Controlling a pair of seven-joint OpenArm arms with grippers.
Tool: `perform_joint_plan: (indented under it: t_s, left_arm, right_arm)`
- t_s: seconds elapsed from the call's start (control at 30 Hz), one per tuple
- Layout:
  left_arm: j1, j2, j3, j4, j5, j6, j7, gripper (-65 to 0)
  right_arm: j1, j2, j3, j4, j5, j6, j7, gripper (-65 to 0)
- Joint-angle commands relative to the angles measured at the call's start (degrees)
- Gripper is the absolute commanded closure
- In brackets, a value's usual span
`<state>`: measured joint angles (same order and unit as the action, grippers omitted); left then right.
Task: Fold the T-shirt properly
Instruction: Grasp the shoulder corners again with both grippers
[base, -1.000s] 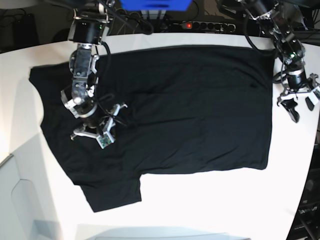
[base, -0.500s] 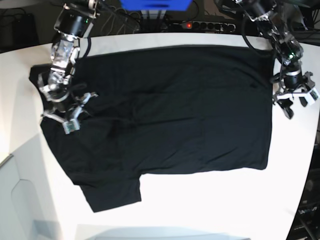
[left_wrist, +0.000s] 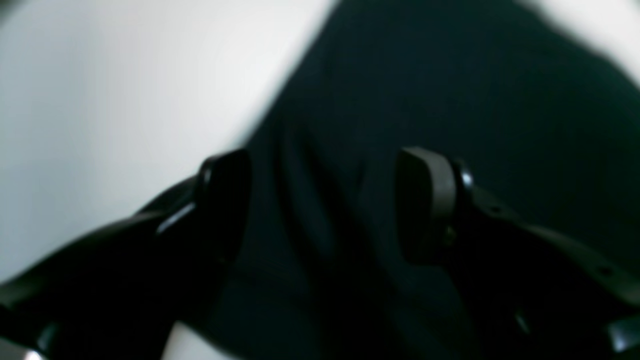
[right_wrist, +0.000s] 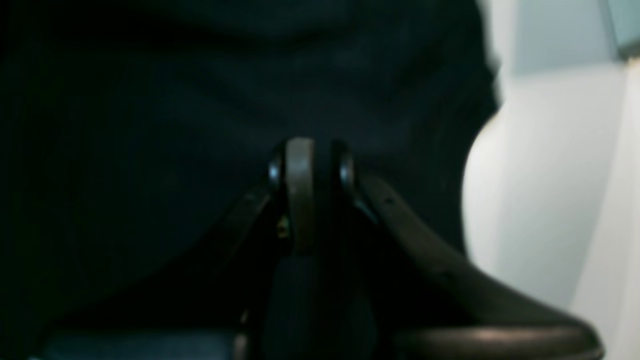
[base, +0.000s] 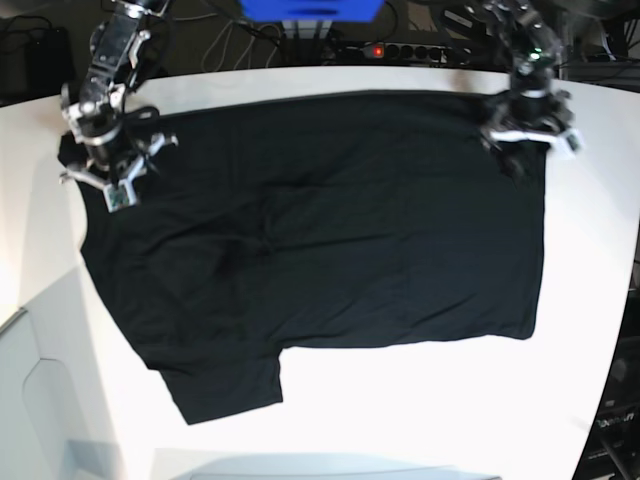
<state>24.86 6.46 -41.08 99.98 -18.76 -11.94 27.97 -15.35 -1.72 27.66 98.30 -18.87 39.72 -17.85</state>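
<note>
The black T-shirt (base: 340, 240) lies spread flat on the white table (base: 420, 400), plain side up; no print or tag shows. My left gripper (base: 520, 148) hangs over the shirt's far right corner. In the left wrist view it (left_wrist: 325, 200) is open, with its jaws apart over black cloth (left_wrist: 450, 75) beside bare table. My right gripper (base: 103, 180) is over the shirt's far left part, near the sleeve. In the right wrist view it (right_wrist: 312, 160) is shut, fingers together well above the cloth (right_wrist: 150, 125). I cannot see any cloth pinched.
A power strip (base: 400, 50) with a red light and a blue box (base: 310, 8) sit behind the table's far edge. A grey panel (base: 40, 400) stands at the front left. The table's curved edge runs down the right side.
My right gripper has moved from the shirt's middle left to its far left corner. My left gripper has moved from the table's right edge onto the shirt's far right corner. The shirt has not shifted.
</note>
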Motion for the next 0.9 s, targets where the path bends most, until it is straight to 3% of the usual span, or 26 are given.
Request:
perform_joint_plan:
  t_s: [0.0,0.4,0.6,0.87]
  left_arm:
    - [0.0,-1.1,0.1,0.4,-0.8,-0.3,-2.1,-43.1]
    - [1.6,-4.8,-0.5,-7.1,-0.7,-0.3,-2.1,-43.1]
    - [4.5,-4.8,-0.5,-6.8,-0.8,-0.3,-2.1,-43.1]
    - [5.9,-4.8,-0.5,-4.6,-0.8,-0.3,-2.1,-43.1]
  right_arm:
    - [0.3,0.4,0.2,0.6,0.8,0.3,1.7,-6.3]
    - [-5.1,0.5,2.6,-1.4,0.8,0.3,1.7,-6.2]
    - [-10.1,0.4,2.3,-1.3,0.9,0.3,1.8,-6.2]
    - [-15.2,-2.1,2.6,-1.3,1.0,0.3,12.3,-6.2]
